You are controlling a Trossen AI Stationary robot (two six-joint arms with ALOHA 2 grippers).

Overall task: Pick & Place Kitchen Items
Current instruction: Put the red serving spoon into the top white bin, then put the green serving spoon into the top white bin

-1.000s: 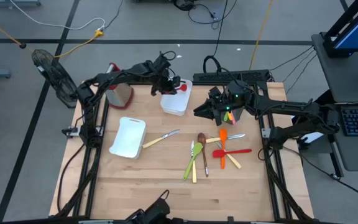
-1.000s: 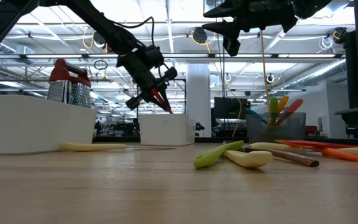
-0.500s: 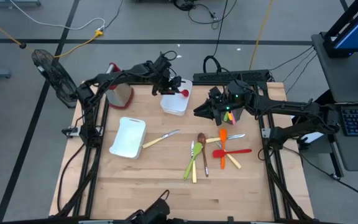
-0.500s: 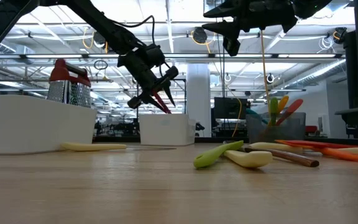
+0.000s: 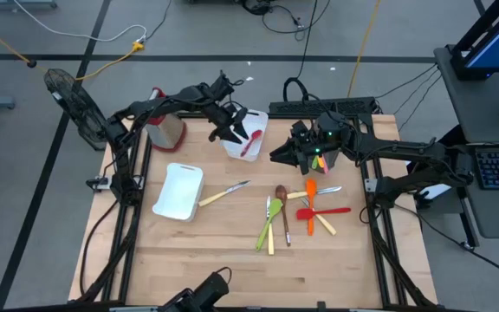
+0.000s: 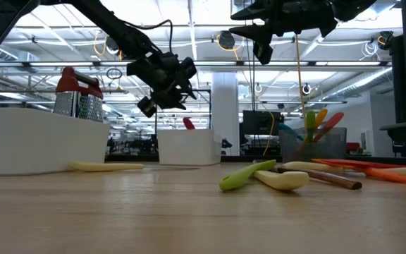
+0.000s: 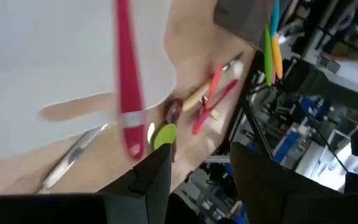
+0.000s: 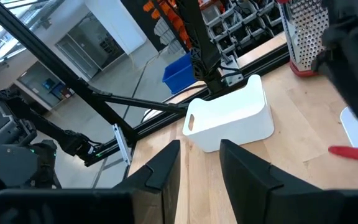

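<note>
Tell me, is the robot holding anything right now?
No. The left gripper is open above the far white tray, where the red utensil now lies. The right gripper is open and empty too.

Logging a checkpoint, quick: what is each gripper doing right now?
Left gripper: open, empty, above the far white tray; red utensil lies in it.
Right gripper: open, empty, waiting above the table.

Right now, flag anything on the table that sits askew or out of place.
The red utensil lies slanted in the far white tray, one end poking above the rim. The left gripper hovers open above it. The near white tray sits askew to the table edge. The loose utensils lie crisscrossed.
</note>
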